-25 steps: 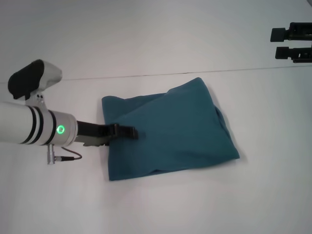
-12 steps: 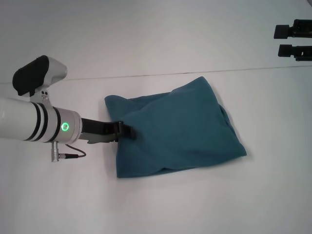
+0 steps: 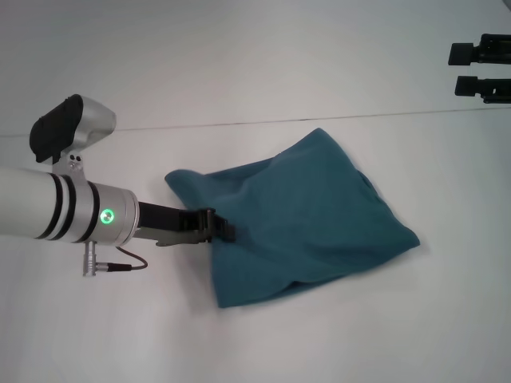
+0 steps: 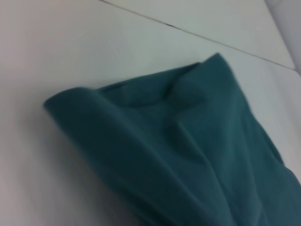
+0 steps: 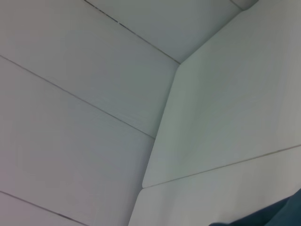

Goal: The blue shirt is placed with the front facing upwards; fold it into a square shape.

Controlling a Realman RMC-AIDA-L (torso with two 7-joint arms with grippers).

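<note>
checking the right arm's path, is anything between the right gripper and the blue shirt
Nothing visible. Only bare white table lies between the right gripper, at the table's far right, and the blue shirt. The left gripper is at the shirt's opposite edge.

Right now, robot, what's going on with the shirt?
Left gripper clamped on shirt's edge. Right gripper parked far right, open. Shirt folded, lopsided. Nothing blocking.

plain teal-blue shirt (image 3: 295,215), white table (image 3: 239,72), black left hand (image 3: 221,227)
</note>
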